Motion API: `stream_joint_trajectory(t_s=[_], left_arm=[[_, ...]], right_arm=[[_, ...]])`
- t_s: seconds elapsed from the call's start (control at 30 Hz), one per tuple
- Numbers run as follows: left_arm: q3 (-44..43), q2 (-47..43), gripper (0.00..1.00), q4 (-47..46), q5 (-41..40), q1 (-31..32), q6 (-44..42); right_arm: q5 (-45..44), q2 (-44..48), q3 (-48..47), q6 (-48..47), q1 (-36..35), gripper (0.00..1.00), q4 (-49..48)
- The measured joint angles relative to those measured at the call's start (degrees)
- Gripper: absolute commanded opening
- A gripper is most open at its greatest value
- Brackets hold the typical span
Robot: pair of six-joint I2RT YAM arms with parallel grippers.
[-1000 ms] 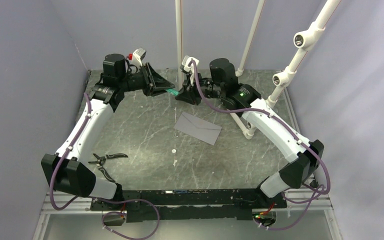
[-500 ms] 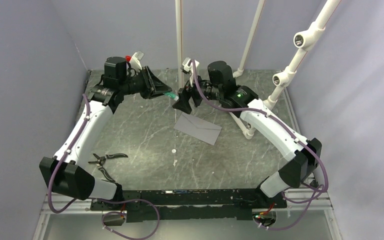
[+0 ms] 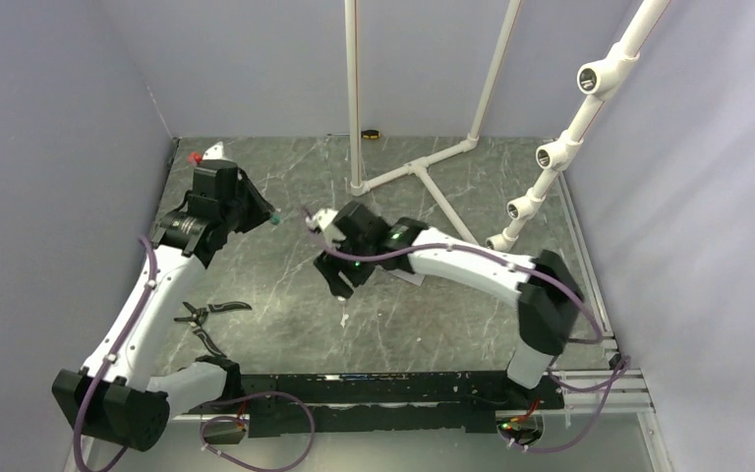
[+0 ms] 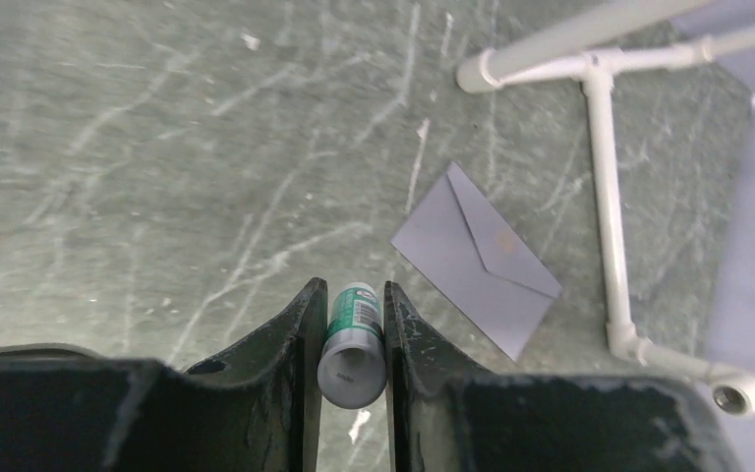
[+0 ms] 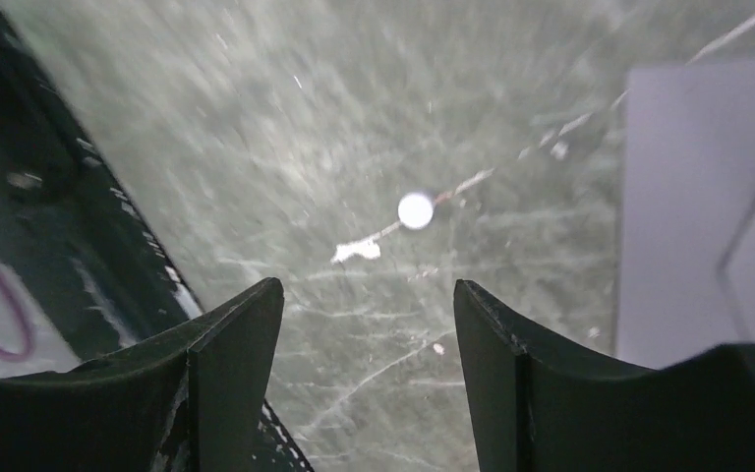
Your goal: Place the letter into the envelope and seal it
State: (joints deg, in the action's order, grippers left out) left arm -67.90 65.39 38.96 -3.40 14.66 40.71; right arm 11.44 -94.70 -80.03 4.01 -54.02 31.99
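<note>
The grey envelope (image 4: 477, 258) lies flat on the marbled table with its pointed flap folded down; its edge also fills the right side of the right wrist view (image 5: 698, 197). In the top view my right arm covers most of it. The letter is out of view. My left gripper (image 4: 352, 287) is shut on a green-labelled glue stick (image 4: 352, 339), held above the table's left part (image 3: 263, 216). My right gripper (image 5: 369, 285) is open and empty, low over the table just left of the envelope (image 3: 339, 283). A small round white cap (image 5: 415, 209) lies ahead of it.
White PVC pipes (image 3: 413, 169) lie and stand on the far half of the table, close beyond the envelope (image 4: 605, 177). Black pliers (image 3: 211, 311) lie near the left front. A small black-and-yellow object (image 3: 369, 134) sits at the back wall. A white speck (image 5: 357, 251) lies by the cap.
The two grippers, together at the far middle around the glue stick, have parted. The right one opened and swung down near the envelope. The left one drew back leftward, keeping the stick.
</note>
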Motion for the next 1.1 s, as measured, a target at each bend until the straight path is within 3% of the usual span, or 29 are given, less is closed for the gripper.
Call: stream_joint_trajectory(t_s=[0.23,0.53,0.83,1.1], left_arm=[[2.2,-5.5,0.02,1.3,-7.6,0.0,0.0],[3.4,-6.0,0.02,2.2,-10.0,0.0,0.5],[3.4,-7.1,0.02,3.5,-13.5,0.0,0.7],[3.4,-9.6,0.02,4.0,-16.3,0.0,0.9]], right_arm=[[-8.5,-12.0,1.3,4.1,-3.5,0.7,3.8],[-10.4,-15.6,1.1,5.4,-3.5,0.69,2.2],[-9.0,-16.4,1.5,5.6,-3.5,0.5,-4.8],[-8.6,-19.1,1.4,5.6,-3.6,0.44,-4.9]])
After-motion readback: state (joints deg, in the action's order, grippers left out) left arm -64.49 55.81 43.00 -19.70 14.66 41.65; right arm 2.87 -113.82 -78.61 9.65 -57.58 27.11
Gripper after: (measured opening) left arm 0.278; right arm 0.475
